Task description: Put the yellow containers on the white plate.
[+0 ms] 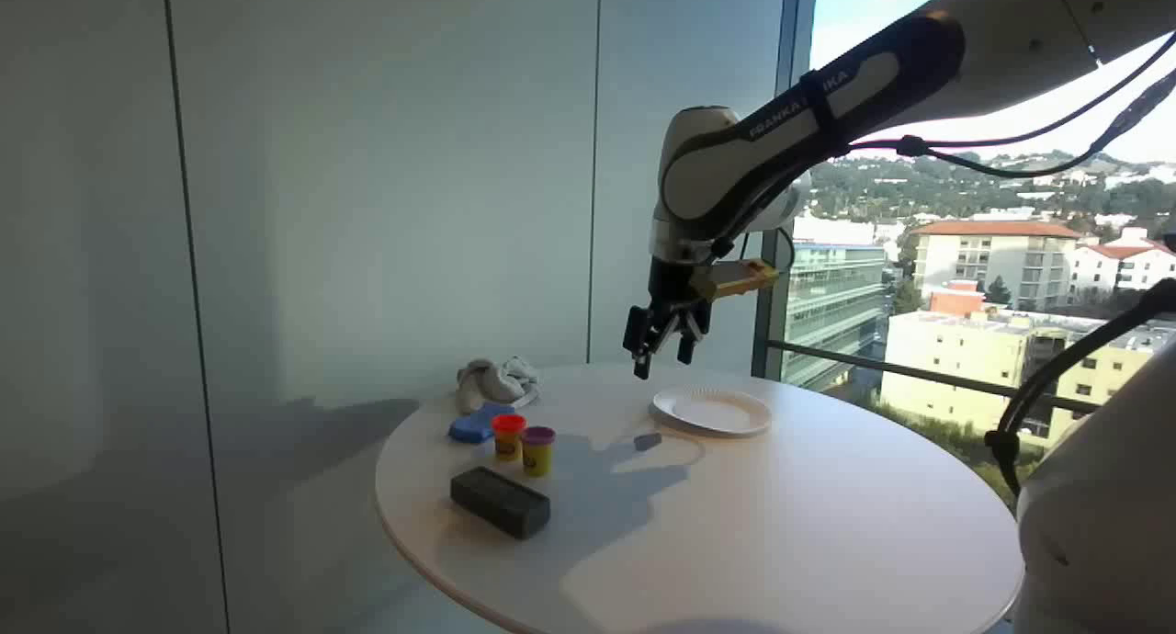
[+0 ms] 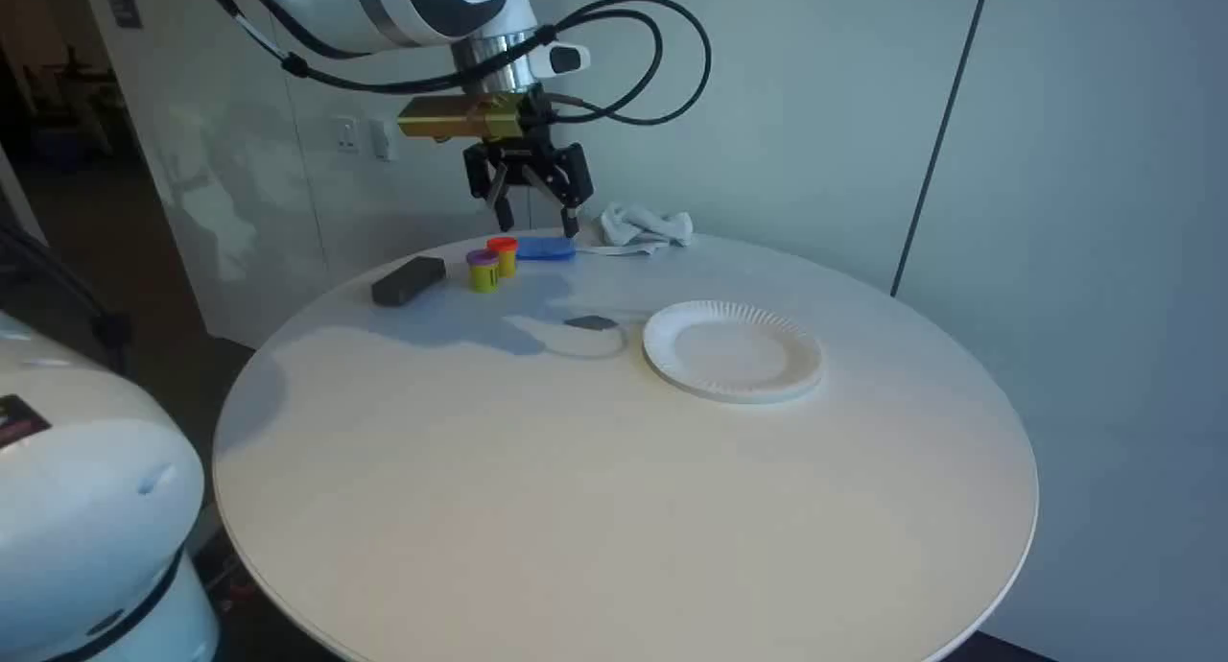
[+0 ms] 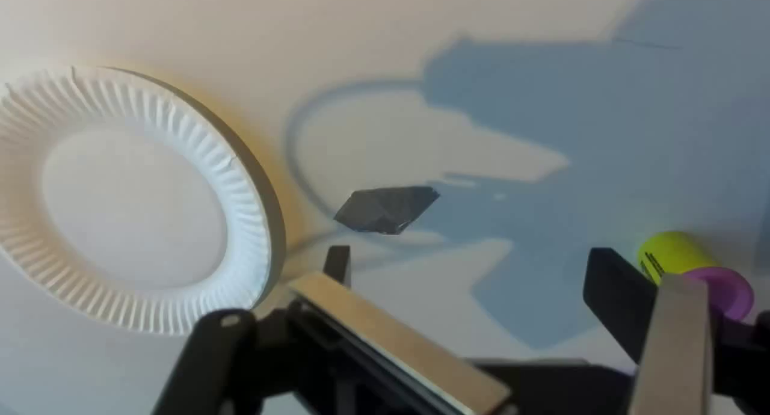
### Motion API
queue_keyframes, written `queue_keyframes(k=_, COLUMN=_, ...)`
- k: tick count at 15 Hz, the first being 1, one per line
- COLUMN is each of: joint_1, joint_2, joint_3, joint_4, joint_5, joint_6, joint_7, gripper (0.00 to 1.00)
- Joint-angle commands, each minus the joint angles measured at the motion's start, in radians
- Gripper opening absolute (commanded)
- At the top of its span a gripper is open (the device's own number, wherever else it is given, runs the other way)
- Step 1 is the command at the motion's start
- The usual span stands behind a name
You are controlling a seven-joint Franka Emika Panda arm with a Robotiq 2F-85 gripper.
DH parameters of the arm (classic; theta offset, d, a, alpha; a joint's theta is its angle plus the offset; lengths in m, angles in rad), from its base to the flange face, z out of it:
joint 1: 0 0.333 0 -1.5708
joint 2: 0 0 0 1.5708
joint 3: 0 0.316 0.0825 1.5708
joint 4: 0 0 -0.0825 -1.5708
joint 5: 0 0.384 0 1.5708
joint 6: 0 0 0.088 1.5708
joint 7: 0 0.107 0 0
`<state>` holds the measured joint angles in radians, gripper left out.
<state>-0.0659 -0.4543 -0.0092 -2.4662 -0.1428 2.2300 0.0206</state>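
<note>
Two small yellow containers stand upright together on the round white table in both exterior views. One has a red-orange lid; the other has a purple lid. In the wrist view only the purple-lidded container shows, partly behind the right finger. The white plate lies flat on the table, apart from the containers. It shows at the left of the wrist view. My gripper is open and empty, above the table, between plate and containers in the wrist view.
A dark block lies beside the containers. A blue object and a crumpled pale cloth lie behind them. A flat dark grey patch lies near the plate. A wall and window border the table.
</note>
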Motion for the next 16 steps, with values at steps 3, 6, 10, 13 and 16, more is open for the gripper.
queue_keyframes(k=3, joint_1=0.002, joint_2=-0.003, joint_3=-0.001, joint_4=0.017, joint_5=0.000, joint_6=-0.003, joint_7=0.001, gripper=1.00)
queue_keyframes(k=6, joint_1=0.002, joint_2=-0.004, joint_3=-0.001, joint_4=0.020, joint_5=0.000, joint_6=-0.003, joint_7=0.001, gripper=1.00)
queue_keyframes(k=10, joint_1=0.063, joint_2=0.036, joint_3=-0.018, joint_4=0.050, joint_5=0.054, joint_6=0.053, joint_7=-0.111, gripper=1.00)
queue_keyframes(k=13, joint_1=0.128, joint_2=0.086, joint_3=-0.014, joint_4=0.095, joint_5=0.098, joint_6=0.091, joint_7=-0.224, gripper=1.00)
queue_keyframes(k=16, joint_1=0.204, joint_2=0.161, joint_3=-0.039, joint_4=0.158, joint_5=0.214, joint_6=0.095, joint_7=-0.374, gripper=1.00)
